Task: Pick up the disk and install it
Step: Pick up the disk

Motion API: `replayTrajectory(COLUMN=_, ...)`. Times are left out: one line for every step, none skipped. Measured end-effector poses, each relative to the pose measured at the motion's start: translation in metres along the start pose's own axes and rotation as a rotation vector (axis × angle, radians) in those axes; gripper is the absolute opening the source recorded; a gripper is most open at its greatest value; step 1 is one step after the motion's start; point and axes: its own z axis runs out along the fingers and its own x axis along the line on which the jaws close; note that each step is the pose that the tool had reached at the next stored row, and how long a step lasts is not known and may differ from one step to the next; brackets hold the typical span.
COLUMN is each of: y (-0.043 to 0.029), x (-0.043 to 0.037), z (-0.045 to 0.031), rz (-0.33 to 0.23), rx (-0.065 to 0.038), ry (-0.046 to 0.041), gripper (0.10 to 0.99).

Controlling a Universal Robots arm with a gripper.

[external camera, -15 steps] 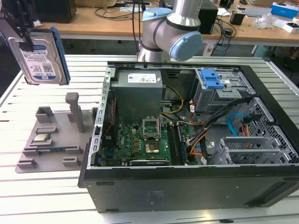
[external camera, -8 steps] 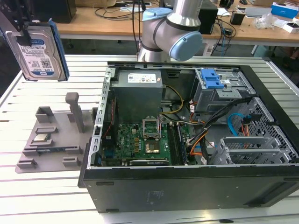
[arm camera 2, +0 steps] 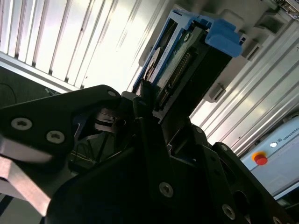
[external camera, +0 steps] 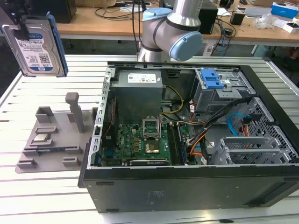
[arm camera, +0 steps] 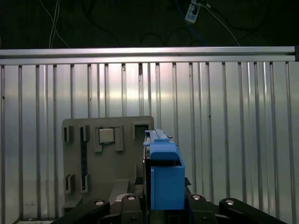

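The disk, a silver hard drive with a white-and-blue label in a blue bracket, hangs upright high above the table at the exterior view's upper left. My gripper is shut on its upper end. In the second wrist view the disk sticks out from between the black fingers, connector edge showing. The first wrist view shows the disk edge-on, its blue bracket rising from my gripper. It hangs above the grey fixture plate.
The grey fixture plate on the slatted table holds a small square chip and upright posts. To its right in the exterior view stands the open computer case with motherboard, power supply and a drive bay with a blue latch.
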Motion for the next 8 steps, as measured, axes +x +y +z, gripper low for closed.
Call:
replayTrajectory(y=0.0, x=-0.0001, z=-0.0014, rz=0.0, rx=0.0, ry=0.0, gripper=0.365)
replayTrajectory(y=0.0001, x=-0.0001, z=-0.0031, rz=0.0, rx=0.0, ry=-0.0001, gripper=0.365)
replayTrajectory(y=0.0001, x=-0.0002, z=-0.0043, rz=0.0, rx=0.0, ry=-0.0001, gripper=0.365)
replayTrajectory(y=0.0001, x=-0.0003, z=-0.0058, rz=0.0, rx=0.0, ry=-0.0001, gripper=0.365)
replayTrajectory(y=0.0001, x=-0.0004, z=-0.0071, rz=0.0, rx=0.0, ry=-0.0001, gripper=0.365)
replayTrajectory(y=0.0001, x=-0.0005, z=-0.009, rz=0.0, rx=0.0, ry=-0.0001, gripper=0.365)
replayTrajectory(y=0.0001, x=-0.0005, z=-0.0099, rz=0.0, rx=0.0, ry=-0.0003, gripper=0.365)
replayTrajectory(y=0.0001, x=-0.0006, z=-0.0111, rz=0.0, rx=0.0, ry=-0.0003, gripper=0.365)
